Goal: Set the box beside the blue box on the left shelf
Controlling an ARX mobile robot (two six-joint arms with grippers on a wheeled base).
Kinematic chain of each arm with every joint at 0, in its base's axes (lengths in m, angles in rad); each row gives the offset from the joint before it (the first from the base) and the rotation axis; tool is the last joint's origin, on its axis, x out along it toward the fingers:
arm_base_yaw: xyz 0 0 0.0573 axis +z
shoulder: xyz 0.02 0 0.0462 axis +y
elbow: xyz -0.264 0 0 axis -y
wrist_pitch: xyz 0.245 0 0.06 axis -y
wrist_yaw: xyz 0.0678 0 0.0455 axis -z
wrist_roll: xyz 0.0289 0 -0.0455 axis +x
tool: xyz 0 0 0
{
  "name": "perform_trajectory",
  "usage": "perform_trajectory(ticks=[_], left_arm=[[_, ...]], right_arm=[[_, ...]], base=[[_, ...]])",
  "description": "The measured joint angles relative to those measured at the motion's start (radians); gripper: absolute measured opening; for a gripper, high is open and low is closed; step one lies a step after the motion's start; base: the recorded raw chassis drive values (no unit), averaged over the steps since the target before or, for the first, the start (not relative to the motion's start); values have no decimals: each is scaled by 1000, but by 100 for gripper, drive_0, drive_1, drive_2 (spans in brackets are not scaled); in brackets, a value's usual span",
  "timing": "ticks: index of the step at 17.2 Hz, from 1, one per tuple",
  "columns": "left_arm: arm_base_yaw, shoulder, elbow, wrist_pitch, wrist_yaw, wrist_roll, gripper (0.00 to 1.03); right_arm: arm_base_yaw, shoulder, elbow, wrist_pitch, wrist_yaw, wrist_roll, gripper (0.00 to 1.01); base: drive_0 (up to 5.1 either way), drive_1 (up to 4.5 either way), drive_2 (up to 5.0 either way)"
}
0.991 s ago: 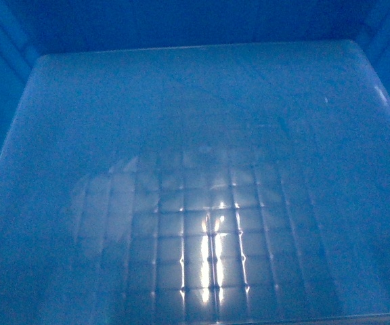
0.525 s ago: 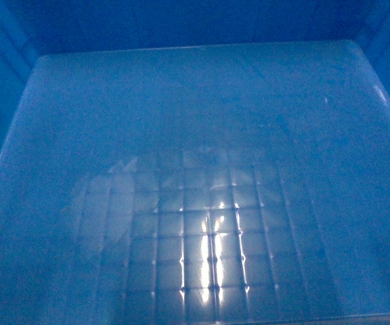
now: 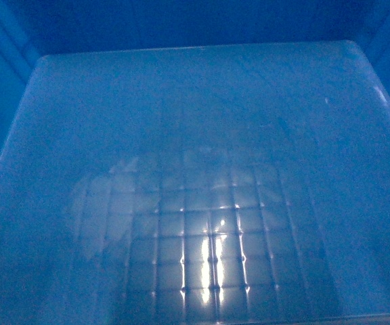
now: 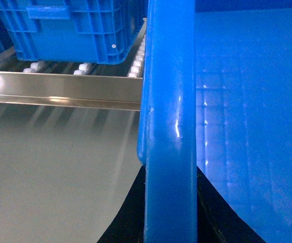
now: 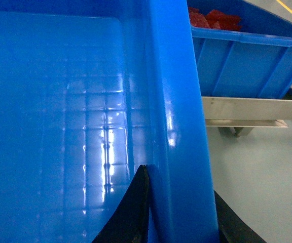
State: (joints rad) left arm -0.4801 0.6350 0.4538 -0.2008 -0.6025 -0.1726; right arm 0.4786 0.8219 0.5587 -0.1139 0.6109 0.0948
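Blue plastic crate with a shiny grid floor point(image 3: 202, 169) filling the head view, left tool point(image 4: 169, 223) pinching its thick left rim, right tool point(image 5: 181, 217) pinching its right rim, another ribbed blue crate point(image 4: 70, 28) ahead on the metal roller shelf point(image 4: 60, 88), grey floor point(image 4: 49, 177) below.

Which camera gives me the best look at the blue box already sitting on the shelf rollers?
The left wrist view: the blue box on the rollers sits upper left, beyond the carried crate. The head view shows only the crate's floor. The right wrist view shows a different bin holding red items.
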Motion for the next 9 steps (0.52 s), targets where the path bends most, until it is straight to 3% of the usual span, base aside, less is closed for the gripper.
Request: perform_trajectory(ticks=[9], left_arm=[[0, 0, 0, -5, 0, -1, 12]], right_arm=[[0, 0, 0, -3, 0, -1, 16]], base=[[11, 429, -407]])
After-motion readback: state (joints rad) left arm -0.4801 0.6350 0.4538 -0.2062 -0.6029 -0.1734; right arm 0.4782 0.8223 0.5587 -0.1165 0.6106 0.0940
